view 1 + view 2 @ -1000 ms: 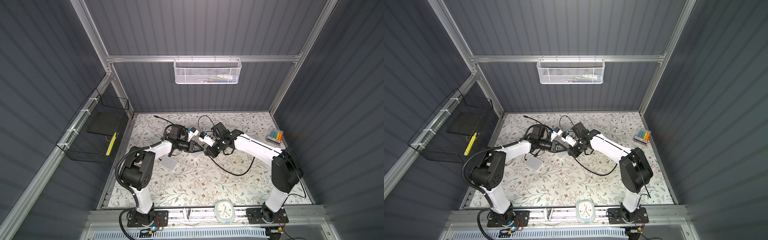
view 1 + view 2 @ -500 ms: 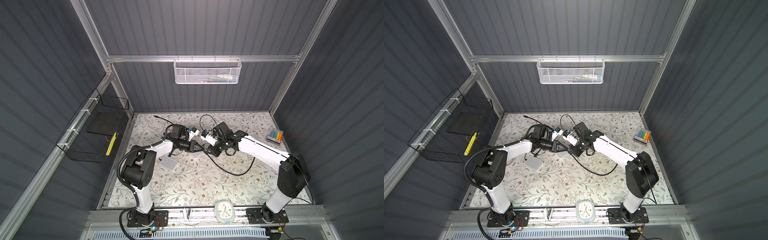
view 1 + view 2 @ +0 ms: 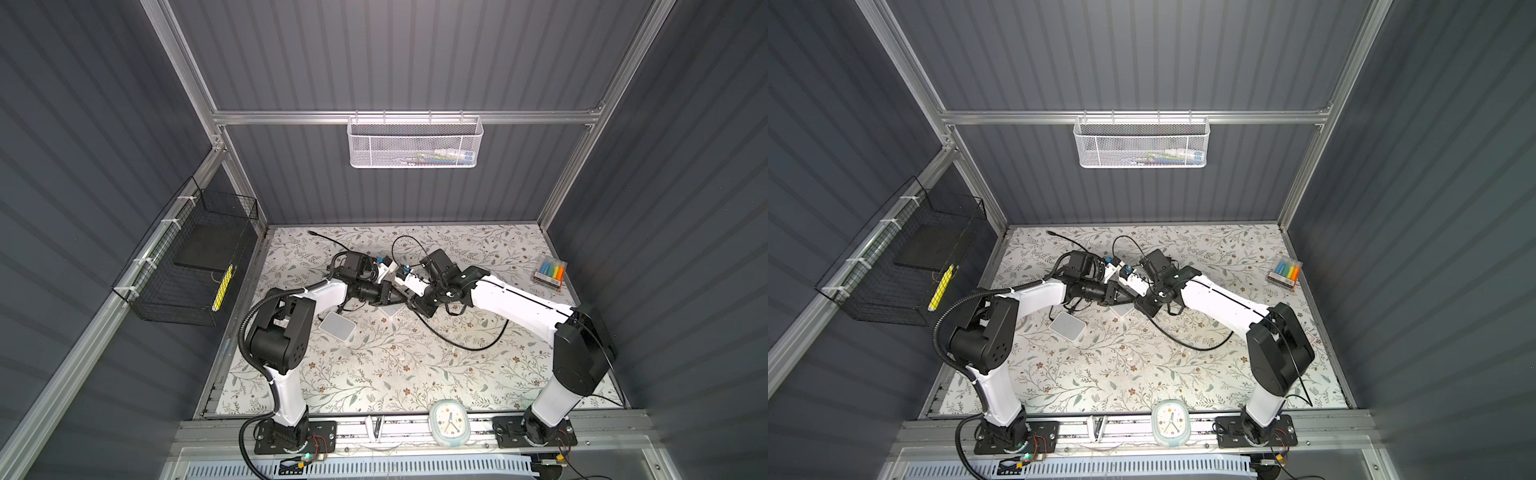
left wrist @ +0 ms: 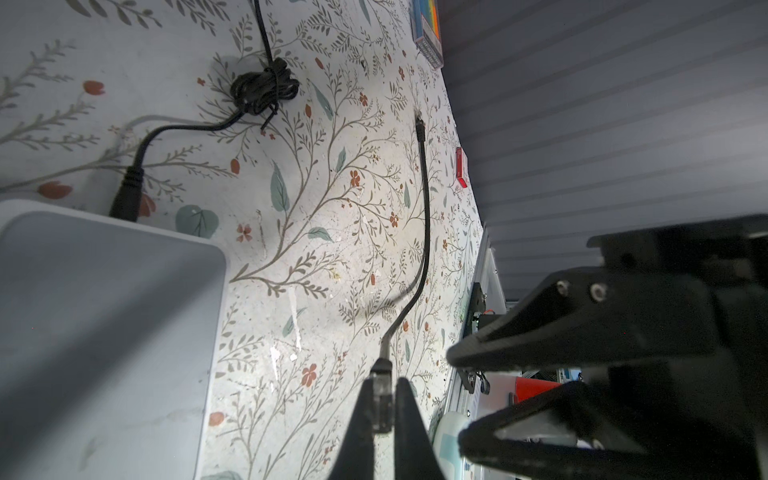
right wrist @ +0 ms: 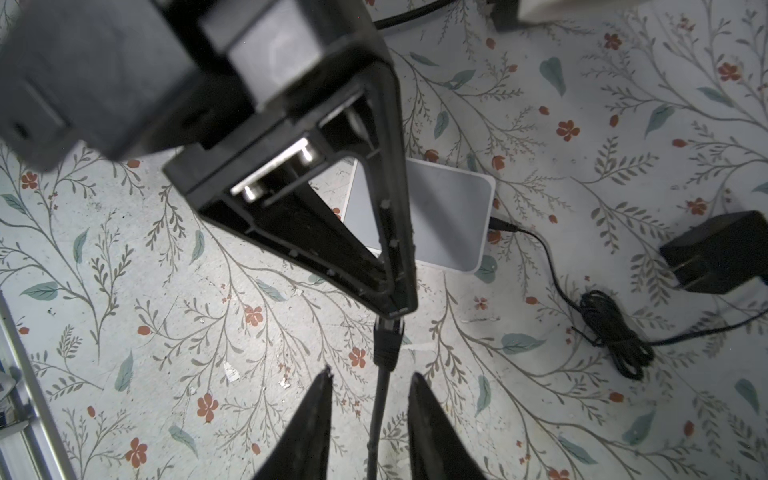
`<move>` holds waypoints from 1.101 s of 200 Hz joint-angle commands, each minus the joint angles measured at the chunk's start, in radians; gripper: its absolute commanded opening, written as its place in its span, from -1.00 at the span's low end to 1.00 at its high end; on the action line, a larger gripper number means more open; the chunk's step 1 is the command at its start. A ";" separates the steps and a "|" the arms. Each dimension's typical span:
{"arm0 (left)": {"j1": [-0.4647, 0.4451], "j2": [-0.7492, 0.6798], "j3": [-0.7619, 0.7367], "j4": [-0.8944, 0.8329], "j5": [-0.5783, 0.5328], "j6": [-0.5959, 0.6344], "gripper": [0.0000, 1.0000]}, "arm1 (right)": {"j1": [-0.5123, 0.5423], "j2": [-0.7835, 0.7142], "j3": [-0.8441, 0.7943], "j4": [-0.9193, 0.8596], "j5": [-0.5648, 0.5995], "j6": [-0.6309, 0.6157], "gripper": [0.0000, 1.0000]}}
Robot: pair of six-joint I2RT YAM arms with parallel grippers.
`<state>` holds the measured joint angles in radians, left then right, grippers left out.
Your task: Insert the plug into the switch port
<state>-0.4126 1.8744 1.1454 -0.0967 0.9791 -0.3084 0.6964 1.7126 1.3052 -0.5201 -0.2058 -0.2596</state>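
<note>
My left gripper is shut on the clear plug of a black cable, held above the floral mat. In the right wrist view the plug's black boot sticks out of the left gripper's fingers. My right gripper is open, and the cable runs between its fingers without touching them. The white switch lies under both grippers, with a power lead plugged into one side. Its ports are hidden.
A second white box lies on the mat near the left arm. A black power adapter and its bundled lead lie beside the switch. A marker pack is at the right edge and a clock at the front rail.
My right gripper has opened and let go of the cable. The left gripper has stayed shut on the plug.
</note>
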 commanded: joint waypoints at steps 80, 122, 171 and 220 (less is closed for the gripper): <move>0.003 -0.019 0.027 -0.030 0.001 -0.010 -1.00 | 0.005 0.070 0.000 0.027 0.027 -0.043 -0.35; 0.003 -0.017 0.031 -0.035 0.003 -0.009 -1.00 | 0.005 0.082 0.008 0.029 0.024 -0.046 -0.44; 0.005 -0.013 0.040 -0.035 0.004 -0.008 -1.00 | 0.002 0.089 0.000 0.038 0.022 -0.044 -0.52; 0.005 -0.019 0.045 -0.043 0.007 -0.005 -1.00 | -0.001 0.096 -0.001 0.046 0.017 -0.041 -0.60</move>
<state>-0.4126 1.8744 1.1606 -0.1131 0.9798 -0.3115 0.6964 1.7916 1.2995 -0.4778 -0.1856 -0.2966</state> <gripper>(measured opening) 0.096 0.216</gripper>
